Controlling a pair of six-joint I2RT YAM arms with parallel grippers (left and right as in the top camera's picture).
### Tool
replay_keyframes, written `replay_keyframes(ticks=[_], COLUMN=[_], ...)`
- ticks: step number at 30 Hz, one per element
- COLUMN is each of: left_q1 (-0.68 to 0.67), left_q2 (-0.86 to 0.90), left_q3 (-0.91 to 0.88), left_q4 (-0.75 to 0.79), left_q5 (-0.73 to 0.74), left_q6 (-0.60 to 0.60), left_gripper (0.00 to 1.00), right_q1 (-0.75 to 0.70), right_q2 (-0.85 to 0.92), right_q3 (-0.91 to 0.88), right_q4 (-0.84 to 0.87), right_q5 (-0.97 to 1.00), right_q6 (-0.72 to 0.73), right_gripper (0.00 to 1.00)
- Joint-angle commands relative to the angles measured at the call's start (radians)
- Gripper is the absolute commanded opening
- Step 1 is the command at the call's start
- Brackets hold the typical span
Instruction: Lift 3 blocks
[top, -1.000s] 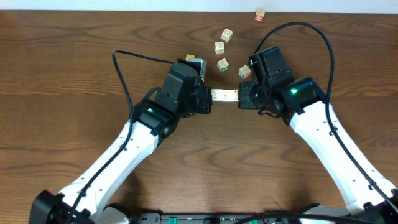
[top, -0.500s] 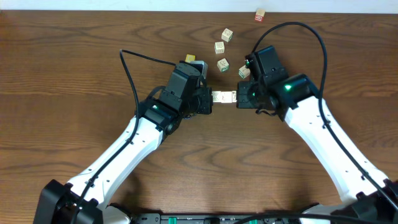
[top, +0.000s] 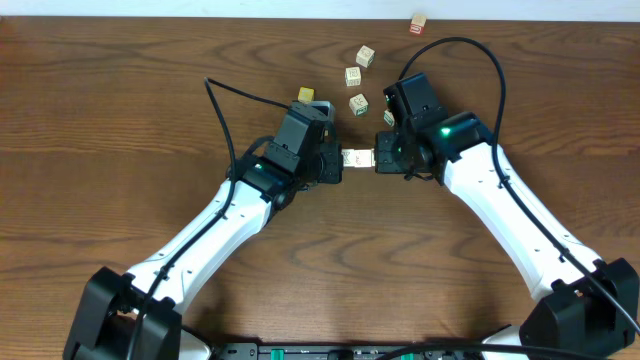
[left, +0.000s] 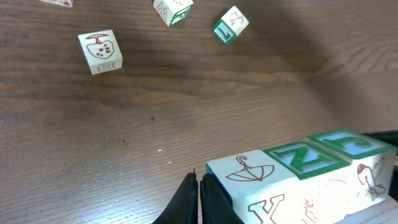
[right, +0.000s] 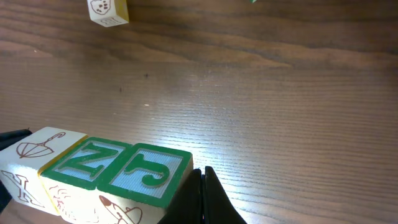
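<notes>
The 3 blocks (top: 360, 157) form an end-to-end row midway across the surface, nearer its far edge. The left gripper (top: 336, 163) and right gripper (top: 381, 160) pinch its ends, each with jaws together. The cubes look light, rigid and smooth, so uneven end pressure would likely buckle the row.

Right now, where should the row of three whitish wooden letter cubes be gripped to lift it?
By its two end faces, shut left pincer and shut right pincer pressing inward along the row: it is just butted together, so side grips would likely split it.
</notes>
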Motion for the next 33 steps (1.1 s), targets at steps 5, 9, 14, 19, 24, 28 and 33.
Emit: replay_keyframes(ticks=[5, 9, 14, 19, 24, 28, 33], left_q1=[-0.071, -0.071, -0.071, -0.071, -0.071, -0.071, -0.071], left_q2=[0.031, 0.054, 0.095, 0.135, 0.172, 0.183, 0.191], left_q3=[0.042, 0.042, 0.042, 0.042, 0.042, 0.042, 0.042], left_q4=[0.062, 0.066, 0.071, 0.089, 0.088, 0.096, 0.103], left_q5=[0.235, 0.235, 0.235, 0.235, 0.235, 0.235, 0.234], left_q6=[0.014, 0.013, 0.013, 0.013, 0.013, 0.013, 0.013], left_gripper=[0.07, 0.07, 0.07, 0.07, 0.07, 0.07, 0.07], right_q1=[0.071, 0.07, 0.07, 0.07, 0.07, 0.065, 0.056], right_q2=[0.089, 0.115, 0.129, 0.158, 0.209, 0.246, 0.272], right_q3=[0.036, 0.036, 0.036, 0.036, 0.036, 0.036, 0.036], right_q4=[0.063, 0.071, 0.076, 0.077, 0.089, 0.097, 0.099], right_q5=[-0.286, -0.286, -0.28, -0.267, -0.258, -0.26, -0.259], right_q6=[-0.007, -0.008, -0.008, -0.008, -0.017, -0.023, -0.023], right_gripper=[0.01, 0.01, 0.01, 0.01, 0.01, 0.01, 0.01])
